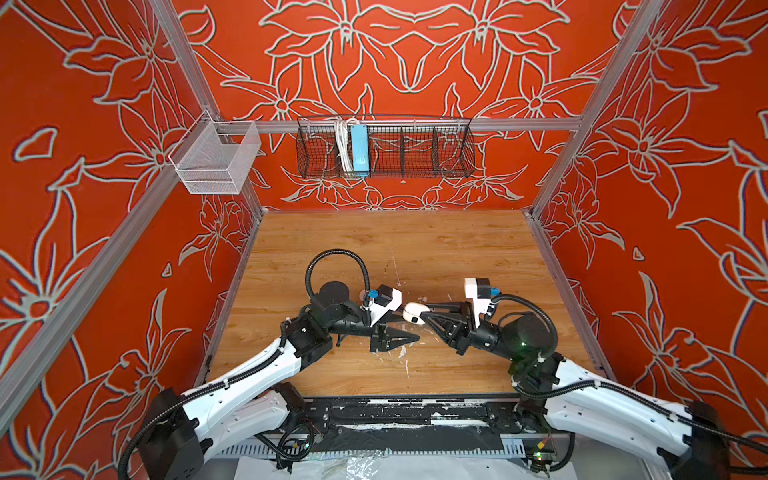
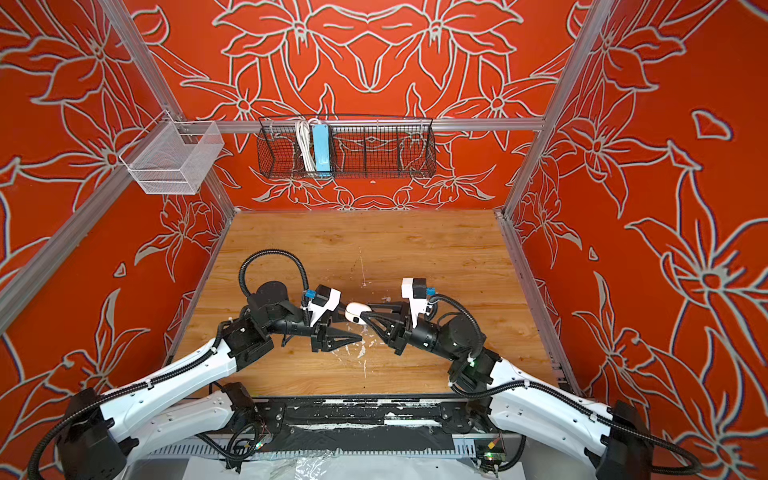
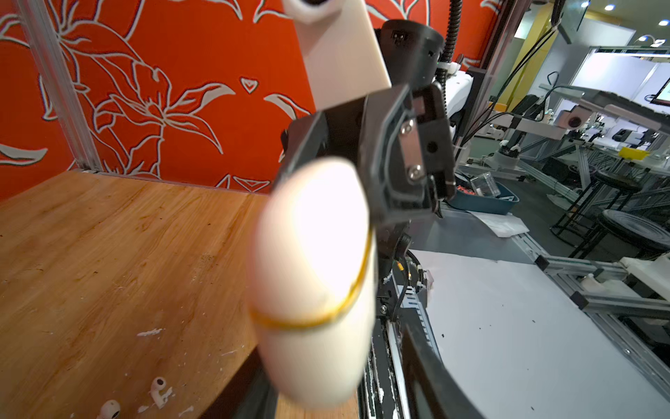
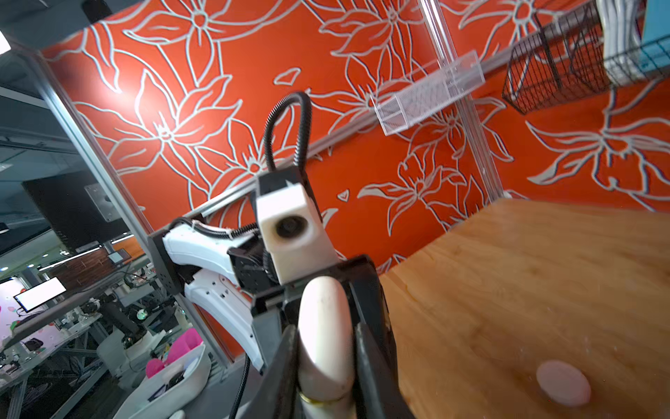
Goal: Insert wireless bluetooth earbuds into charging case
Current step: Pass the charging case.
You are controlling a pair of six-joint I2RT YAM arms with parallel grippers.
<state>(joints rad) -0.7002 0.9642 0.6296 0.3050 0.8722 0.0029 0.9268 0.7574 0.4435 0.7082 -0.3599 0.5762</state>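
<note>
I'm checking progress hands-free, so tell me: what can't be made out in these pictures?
Case inside: lid shut, every view.
Earbuds: left wrist view only, one cut by the edge; too small in both top views.
Pale disc: right wrist view, blurred.

The right hand (image 4: pixel 323 326) grips a white charging case (image 4: pixel 326 308); a pale disc (image 4: pixel 562 382) lies on the table (image 4: pixel 525 272).
</note>
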